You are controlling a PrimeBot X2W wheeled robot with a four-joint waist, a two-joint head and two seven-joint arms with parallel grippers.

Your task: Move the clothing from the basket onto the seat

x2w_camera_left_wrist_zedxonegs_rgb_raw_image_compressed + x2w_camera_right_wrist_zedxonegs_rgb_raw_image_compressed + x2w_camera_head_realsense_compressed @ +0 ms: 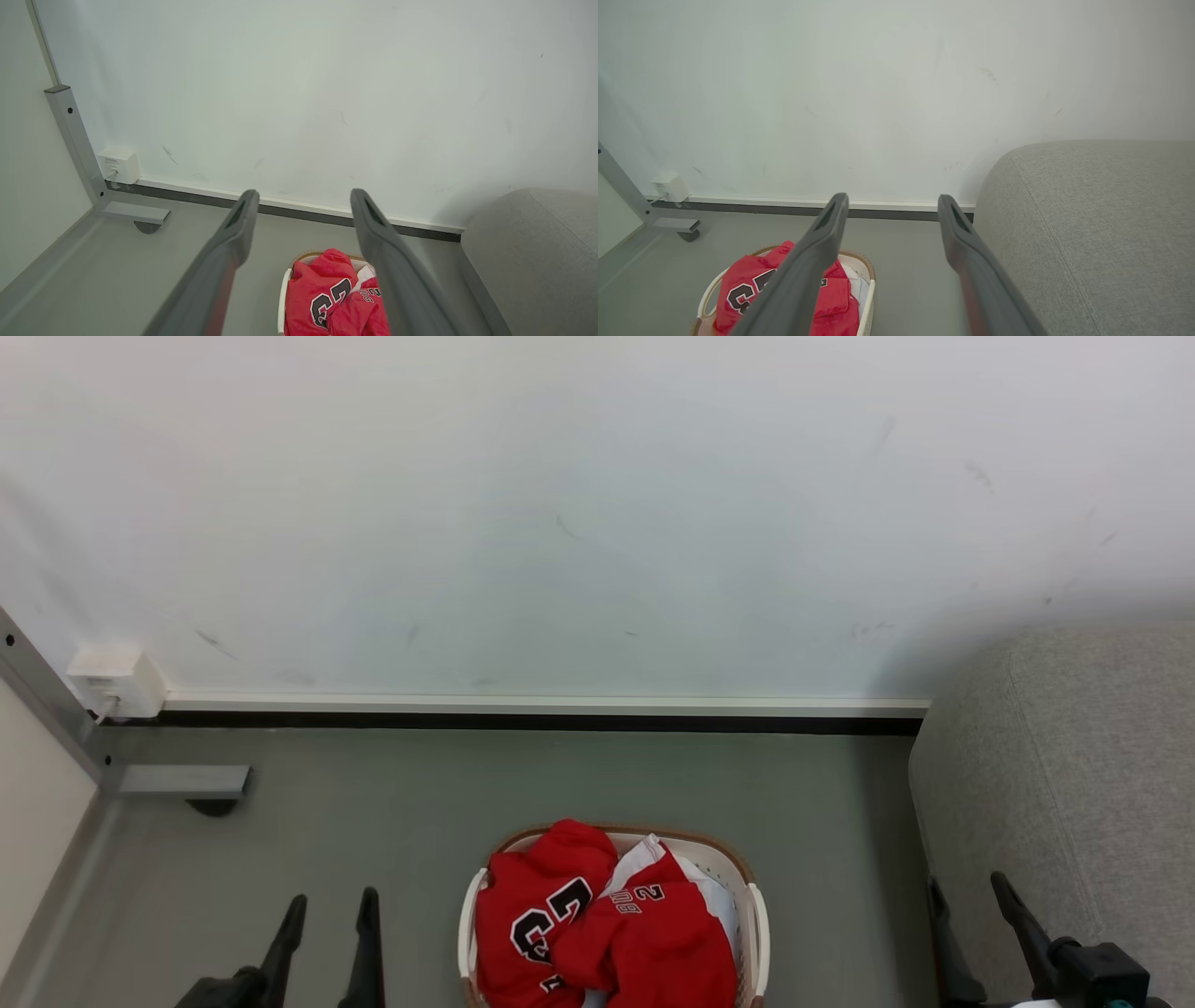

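In the head view the clothing (607, 933) lay heaped in the basket (758, 929) on the floor. The left gripper (331, 919), fingers apart and empty, looked somewhat nearer to it than the right gripper (971, 905), which was also apart and stood beside the seat (1074, 775).

In the left wrist view the clothing sat low between the spread fingers, ahead and below.

In the right wrist view it lay down to that view's left, with the seat close on the right.

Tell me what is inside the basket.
The basket holds crumpled red clothing, piled up to its rim. Whatever lies beneath the fabric, including the basket's bottom, is covered.
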